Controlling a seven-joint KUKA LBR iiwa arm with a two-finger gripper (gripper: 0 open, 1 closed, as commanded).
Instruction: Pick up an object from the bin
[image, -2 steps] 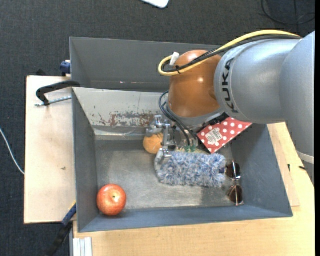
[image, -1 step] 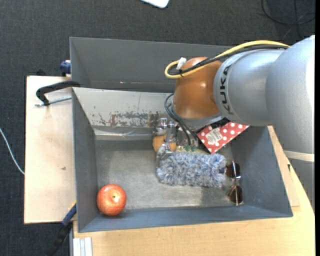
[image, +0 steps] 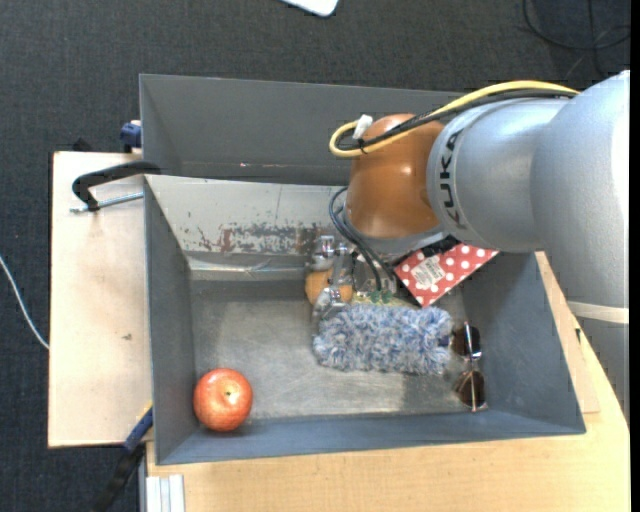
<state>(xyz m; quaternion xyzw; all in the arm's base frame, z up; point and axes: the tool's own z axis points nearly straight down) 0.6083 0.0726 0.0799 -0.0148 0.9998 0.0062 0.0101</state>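
Nearest, an apple (image: 222, 399) lies in the front left corner of the bin (image: 165, 330), and sunglasses (image: 468, 365) lie at the right. In the middle is a fluffy blue cloth (image: 385, 338). Just behind its left end the gripper (image: 338, 275) is low, at a small orange thing (image: 319, 286); if it is open or closed, I cannot tell. A dotted red packet (image: 445, 268) lies under the arm. I think the cloth may catch and drag along, because it touches the gripper.

One close, slightly oblique overhead view into the grey bin (image: 250, 330), arm (image: 540, 170) at right.
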